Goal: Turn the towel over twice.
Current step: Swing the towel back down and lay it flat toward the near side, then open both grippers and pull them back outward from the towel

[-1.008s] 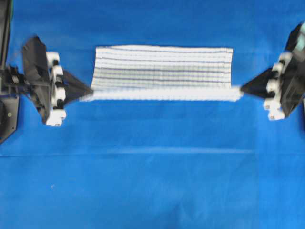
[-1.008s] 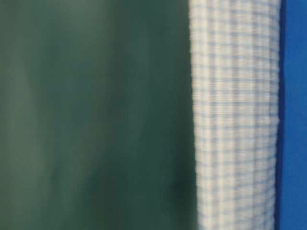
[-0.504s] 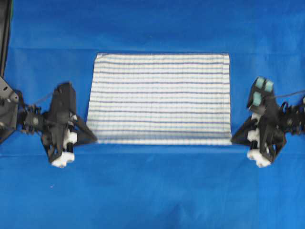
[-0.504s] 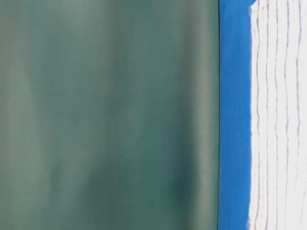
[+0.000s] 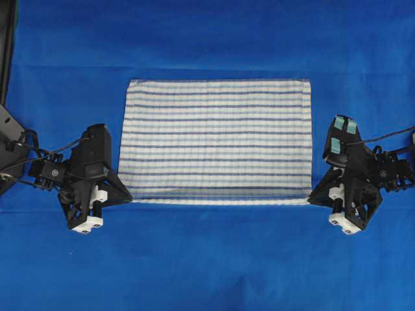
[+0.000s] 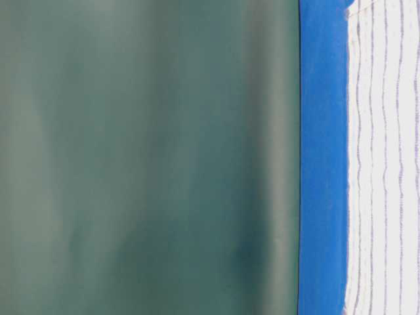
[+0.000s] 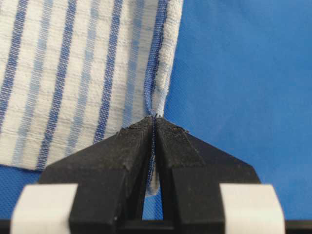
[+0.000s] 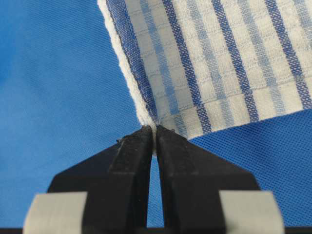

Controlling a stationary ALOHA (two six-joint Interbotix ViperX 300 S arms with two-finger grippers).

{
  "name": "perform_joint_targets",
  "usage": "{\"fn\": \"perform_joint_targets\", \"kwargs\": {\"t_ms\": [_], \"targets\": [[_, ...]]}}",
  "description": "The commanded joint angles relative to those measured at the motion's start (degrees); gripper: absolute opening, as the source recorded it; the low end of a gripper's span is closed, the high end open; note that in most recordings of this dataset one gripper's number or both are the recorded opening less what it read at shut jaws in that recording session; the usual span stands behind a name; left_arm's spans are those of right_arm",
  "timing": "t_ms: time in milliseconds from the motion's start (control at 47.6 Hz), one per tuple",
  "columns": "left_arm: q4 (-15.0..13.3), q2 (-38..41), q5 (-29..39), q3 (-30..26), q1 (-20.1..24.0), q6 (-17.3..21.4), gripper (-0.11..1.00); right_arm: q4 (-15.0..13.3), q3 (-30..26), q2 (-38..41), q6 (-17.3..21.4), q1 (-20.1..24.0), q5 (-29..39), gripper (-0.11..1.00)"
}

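While the blue tabletop (image 5: 207, 259) spread wide around everything, the towel (image 5: 217, 139) lay flat at its middle, a large rectangle with its long axis running from my left side to my right, the dark blue stripes running along that same axis. It lay between my two arms, stretching away from both pincers toward the far side of the tabletop, so that the whole cloth sat beyond the near edge I held. Neither arm was nearer than the other; each stood at its own near corner, just outside the short edges.

My judgement was that any coming turn would hinge on that near long edge, since it was the only part lifted and gripped, and it would have to travel over the cloth toward the far edge.

On the upper face, bold navy stripes alternated with paler blue ones on white, with faint crosswise checks in the weave and a narrow hem at the sides. In the table-level view the towel (image 6: 387, 164) lay slightly rippled against the cover.

My left pincer (image 7: 155, 119) was closed tight on the towel's near left corner, the hem pinched between the tips. My right pincer (image 8: 153, 129) was likewise clamped on the near right corner.
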Motion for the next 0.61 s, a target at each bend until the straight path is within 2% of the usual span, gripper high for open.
{"fn": "perform_joint_targets", "kwargs": {"t_ms": [0,105,189,315,378,441,483,588], "targets": [[-0.09,-0.62,-0.09,-0.62,0.18,0.18,0.03,-0.09,-0.88,-0.35,0.09,0.35,-0.44,0.05],[-0.09,-0.62,0.0,-0.7,0.26,0.18,0.05,-0.18,-1.05,-0.35,0.09,0.35,-0.53,0.06],[-0.09,-0.7,0.09,-0.7,0.26,0.18,0.16,-0.18,-1.14,-0.44,-0.09,0.35,-0.53,0.08],[-0.09,-1.41,0.79,-0.88,0.35,0.44,0.48,-0.88,-1.93,-1.14,-1.32,0.26,-0.26,0.46],[0.0,-2.46,1.67,-1.05,0.88,0.7,0.68,-2.64,-2.72,-2.2,-1.85,0.18,-0.18,0.63],[0.09,-4.22,2.72,-1.05,1.67,0.97,0.84,-5.45,-3.52,-4.22,-2.29,-0.18,0.0,0.69],[0.09,-5.98,3.6,-1.14,2.29,1.85,0.87,-7.21,-3.87,-5.8,-2.37,-0.79,0.18,0.66],[0.18,-10.37,4.22,-1.32,3.78,5.71,0.84,-11.95,-3.87,-10.55,-2.55,-3.6,0.97,0.64]]}}
